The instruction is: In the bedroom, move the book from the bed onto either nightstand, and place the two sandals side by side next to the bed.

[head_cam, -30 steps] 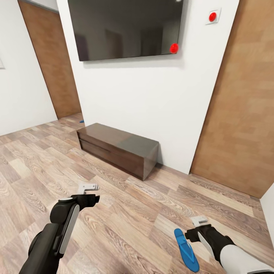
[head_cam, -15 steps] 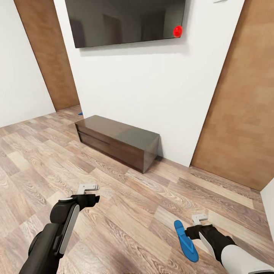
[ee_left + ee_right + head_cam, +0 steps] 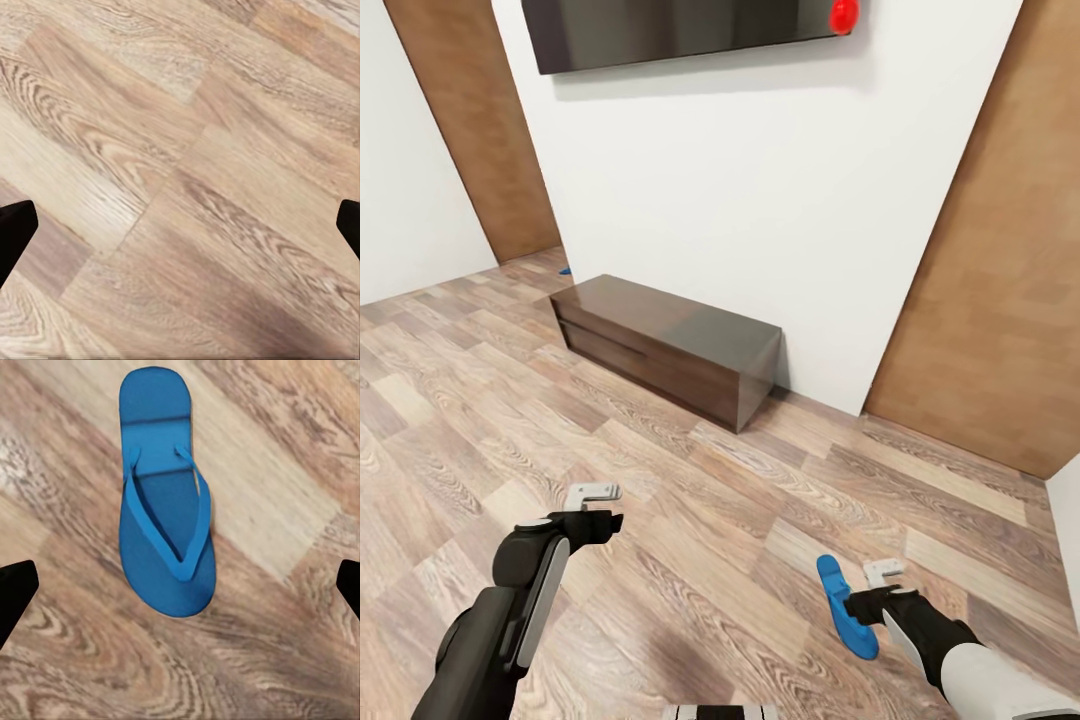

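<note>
Blue sandal (image 3: 165, 491) lies flat on the wood floor (image 3: 710, 520) under the right gripper (image 3: 882, 590), jaws wide apart and empty, left gripper (image 3: 595, 507) likewise; looks light, floppy, best pinched at the sole edge or strap.

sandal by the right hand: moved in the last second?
No. The sandal lies on the same planks, as far from the bench as before; the camera moved, not it.
</note>
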You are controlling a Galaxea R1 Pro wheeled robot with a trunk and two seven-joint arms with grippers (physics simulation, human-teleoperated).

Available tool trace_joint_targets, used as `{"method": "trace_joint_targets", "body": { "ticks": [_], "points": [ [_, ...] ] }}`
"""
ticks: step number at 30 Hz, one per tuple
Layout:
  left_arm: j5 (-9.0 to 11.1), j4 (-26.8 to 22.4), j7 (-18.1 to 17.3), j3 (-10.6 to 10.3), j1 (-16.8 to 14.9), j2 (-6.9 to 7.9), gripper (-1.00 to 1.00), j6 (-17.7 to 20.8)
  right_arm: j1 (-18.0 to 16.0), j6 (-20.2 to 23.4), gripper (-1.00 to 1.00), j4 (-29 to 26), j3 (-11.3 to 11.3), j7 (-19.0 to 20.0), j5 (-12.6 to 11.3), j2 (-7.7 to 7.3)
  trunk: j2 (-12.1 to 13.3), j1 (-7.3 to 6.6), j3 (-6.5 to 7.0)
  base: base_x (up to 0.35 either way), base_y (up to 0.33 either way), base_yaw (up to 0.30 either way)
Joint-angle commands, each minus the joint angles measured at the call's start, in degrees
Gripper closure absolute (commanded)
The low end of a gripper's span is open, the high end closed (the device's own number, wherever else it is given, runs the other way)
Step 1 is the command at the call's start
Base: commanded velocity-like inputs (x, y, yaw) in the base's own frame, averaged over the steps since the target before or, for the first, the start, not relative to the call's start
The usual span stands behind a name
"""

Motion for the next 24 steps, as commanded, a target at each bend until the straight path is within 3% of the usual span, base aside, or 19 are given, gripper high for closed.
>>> {"method": "trace_joint_targets", "body": {
  "ticks": [1,24],
  "points": [
    [0.08,-0.05,0.29,-0.02,-0.01,-0.19,-1.00,0.25,-0.01,-0.31,-1.00,-0.14,0.34,0.14,0.13,-0.05,-0.04,0.01,-0.37,0.000,0.000,0.000],
    [0.08,-0.05,0.33,-0.02,-0.03,-0.92,-1.00,0.23,-0.01,-1.68,-1.00,-0.14,0.37,0.20,0.19,-0.05,-0.35,0.61,-7.56,0.000,0.000,0.000]
  ]
}}
